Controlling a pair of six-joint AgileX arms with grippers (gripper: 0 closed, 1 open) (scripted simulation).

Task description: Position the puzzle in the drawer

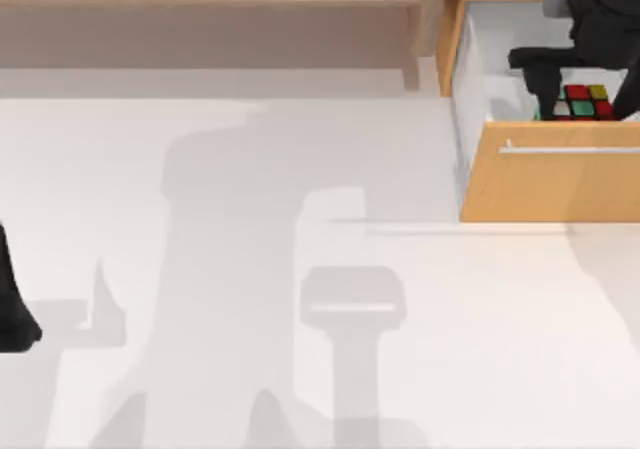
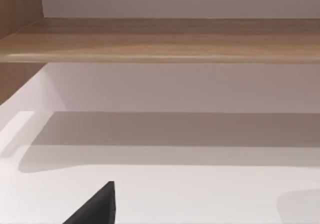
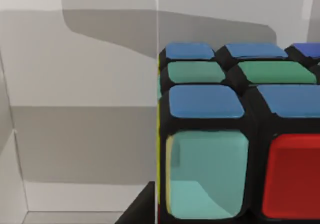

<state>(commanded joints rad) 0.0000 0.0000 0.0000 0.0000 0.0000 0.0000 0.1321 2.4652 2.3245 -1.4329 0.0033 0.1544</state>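
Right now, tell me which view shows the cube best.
The right wrist view: the cube is close up, its blue, green, teal and red stickers plain against the white drawer wall. The top view has it small, partly hidden under the right arm.

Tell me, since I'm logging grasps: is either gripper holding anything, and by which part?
The right one has the puzzle between its fingers. The right gripper hangs over the puzzle inside the drawer, with its fingers against both sides of it. The left arm sits parked at the table's left edge.
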